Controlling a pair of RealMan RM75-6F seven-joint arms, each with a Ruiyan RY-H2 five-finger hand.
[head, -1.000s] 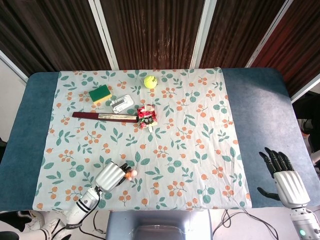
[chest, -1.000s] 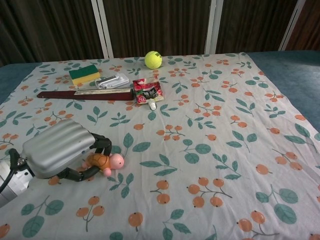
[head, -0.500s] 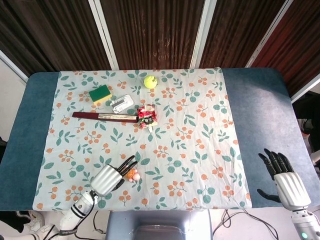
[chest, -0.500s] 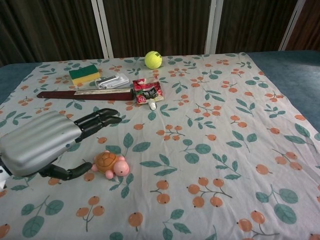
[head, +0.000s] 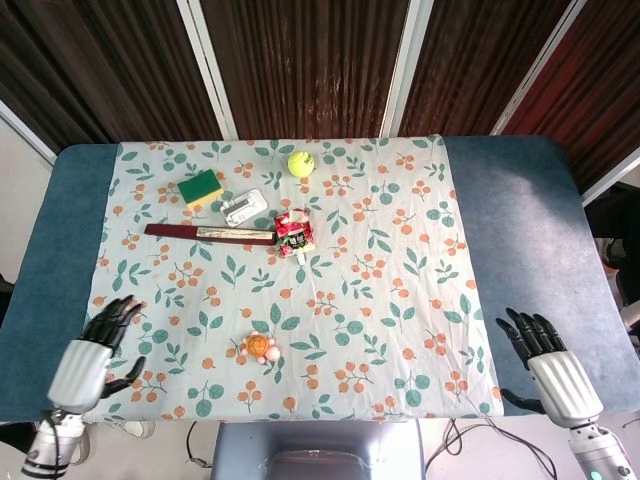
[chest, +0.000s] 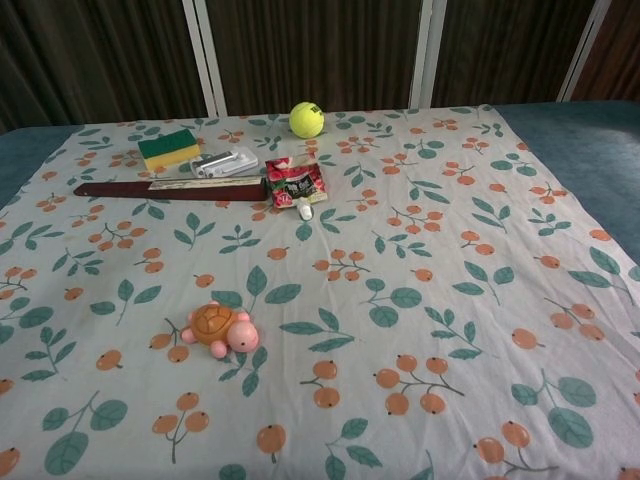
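A small toy turtle (head: 262, 347) (chest: 219, 329) with an orange shell and pink head lies on the flowered cloth (head: 380, 300) near the front edge, free of any hand. My left hand (head: 88, 361) hovers at the front left corner, well left of the turtle, fingers apart and empty. My right hand (head: 550, 369) is at the front right over the blue table surface (head: 520, 220), fingers spread, holding nothing. Neither hand shows in the chest view.
At the back of the cloth lie a yellow-green sponge (head: 200, 187) (chest: 168, 149), a tennis ball (head: 300, 163) (chest: 306, 119), a silver stapler-like piece (head: 245, 208), a long dark red ruler or sheath (head: 208, 234) (chest: 170, 188) and a red snack pouch (head: 294, 232) (chest: 295, 183).
My left hand let go of the turtle, opened, and drew back to the left front corner, leaving the chest view. The turtle stays on the cloth. My right hand shifted slightly.
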